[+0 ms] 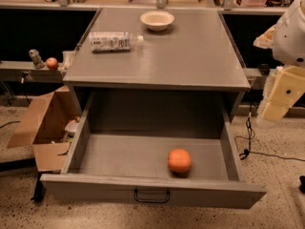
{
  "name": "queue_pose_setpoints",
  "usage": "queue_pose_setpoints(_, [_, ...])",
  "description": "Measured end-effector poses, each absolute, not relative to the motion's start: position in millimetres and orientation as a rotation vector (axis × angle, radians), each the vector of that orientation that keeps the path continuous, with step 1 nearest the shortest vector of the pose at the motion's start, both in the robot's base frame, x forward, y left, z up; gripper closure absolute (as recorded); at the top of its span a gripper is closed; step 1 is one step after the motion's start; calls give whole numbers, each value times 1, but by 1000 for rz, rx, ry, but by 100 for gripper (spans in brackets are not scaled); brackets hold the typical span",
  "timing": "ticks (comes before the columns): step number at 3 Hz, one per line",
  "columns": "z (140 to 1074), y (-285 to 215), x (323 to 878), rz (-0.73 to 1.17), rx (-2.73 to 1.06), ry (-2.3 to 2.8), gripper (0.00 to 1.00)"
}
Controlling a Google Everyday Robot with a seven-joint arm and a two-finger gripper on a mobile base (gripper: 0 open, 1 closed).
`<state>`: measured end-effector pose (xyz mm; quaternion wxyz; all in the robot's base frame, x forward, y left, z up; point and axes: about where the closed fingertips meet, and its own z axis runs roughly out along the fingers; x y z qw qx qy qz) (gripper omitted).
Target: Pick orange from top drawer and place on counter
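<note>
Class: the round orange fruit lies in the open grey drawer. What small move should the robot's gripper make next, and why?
Probably swing the gripper across and down to hover above the round orange fruit. The gripper hangs at the right edge, outside the open grey top drawer, far from the fruit, which lies untouched near the drawer's front wall.

Round orange fruit [179, 161] lying in the grey top drawer [95, 187], right of centre, white bowl [157, 20] and clear plastic bottle [112, 41] sitting on the grey counter [190, 61] behind, cream gripper [279, 99] hanging right of it
</note>
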<state>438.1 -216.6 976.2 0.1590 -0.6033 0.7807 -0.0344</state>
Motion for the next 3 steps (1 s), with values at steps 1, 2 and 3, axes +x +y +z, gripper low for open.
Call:
queue_pose_setpoints(1, [976,-217,438,-98,-1725,2232,0])
queue_pose_setpoints(2, [946,-213,436,-77,-1756,2204,0])
queue_pose_setpoints(3, [887,-201,428,-5,-1811,2157,0])
